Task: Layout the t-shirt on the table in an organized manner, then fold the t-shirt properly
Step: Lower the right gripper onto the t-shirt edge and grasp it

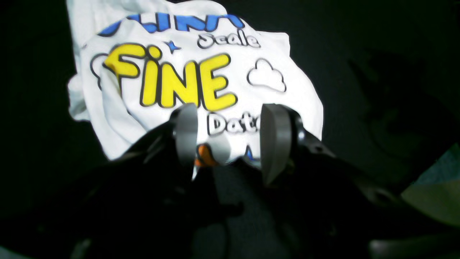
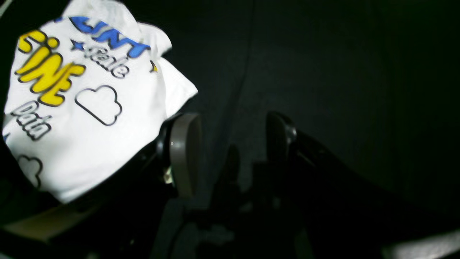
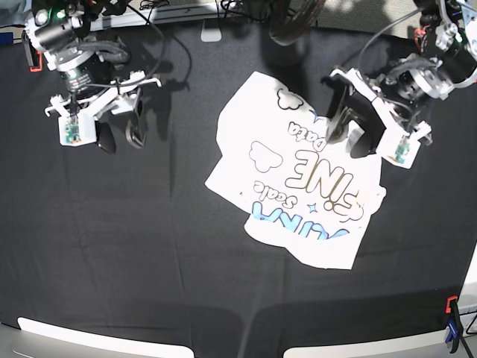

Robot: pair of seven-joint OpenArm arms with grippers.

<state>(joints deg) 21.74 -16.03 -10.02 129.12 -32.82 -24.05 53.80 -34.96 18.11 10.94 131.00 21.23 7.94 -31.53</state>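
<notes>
The t-shirt (image 3: 302, 175) lies rumpled and print side up on the table (image 3: 149, 246), left of centre. Its yellow "FINE" lettering and blue letters show in the left wrist view on the t-shirt (image 1: 187, 72). My left gripper (image 3: 349, 130) stands open over the shirt's near left edge; in its own view the left gripper (image 1: 230, 138) has nothing between its grey pads (image 1: 187, 133). My right gripper (image 3: 121, 136) stands open over bare black cloth at the near right, well apart from the shirt. In its view the right gripper (image 2: 231, 147) is empty, with the t-shirt (image 2: 90, 108) to its left.
An orange clamp (image 3: 33, 60) grips the table's near right edge, and a blue and orange clamp (image 3: 452, 328) the far left corner. Cables (image 3: 223, 11) run along the near edge. Black cloth stretches around the shirt on all sides.
</notes>
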